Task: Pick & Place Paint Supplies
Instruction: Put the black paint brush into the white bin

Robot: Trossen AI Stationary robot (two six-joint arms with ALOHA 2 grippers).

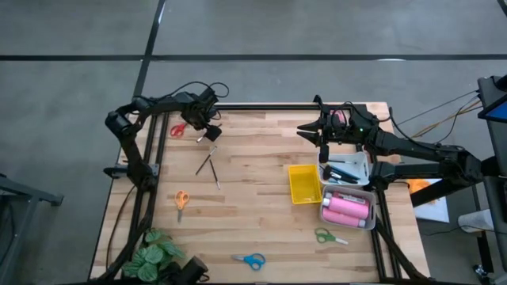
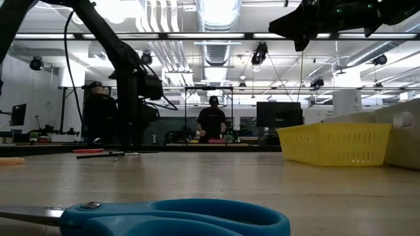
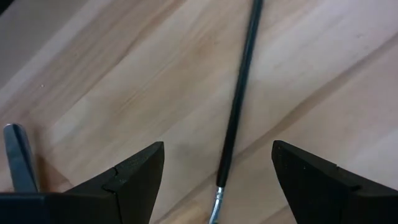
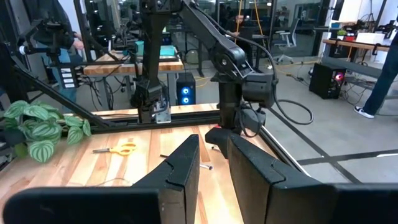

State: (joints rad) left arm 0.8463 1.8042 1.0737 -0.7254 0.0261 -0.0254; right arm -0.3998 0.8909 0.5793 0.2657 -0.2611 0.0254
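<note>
Pale butcher-block wood fills the middle of the high view, and the table (image 1: 261, 170) leaves a broad bare band across its centre. At upper left the left gripper (image 1: 211, 131) hangs low over the boards with its fingers spread wide, empty; its wrist view shows a thin black brush (image 3: 239, 99) lying on the wood between the two fingers (image 3: 134, 180), touching neither. Red scissors (image 1: 178, 130) lie just beside that gripper near the far edge, and two more thin brushes (image 1: 209, 166) lie crossed a little below it.

At upper right the right gripper (image 1: 309, 131) is raised above the table near the far edge, its fingers (image 4: 180, 165) drawn narrow with only a slim gap; nothing is in them. Beneath that arm sit the yellow tray (image 1: 304, 183), a white tray (image 1: 345, 171) of dark supplies, and the pink bottles (image 1: 347, 209) in another tray at the right edge.

Orange scissors (image 1: 181, 200) lie at left, green scissors (image 1: 328, 236) at lower right, blue scissors (image 1: 250, 260) against the near edge, and a leafy plant (image 1: 154, 255) fills the lower left corner.
</note>
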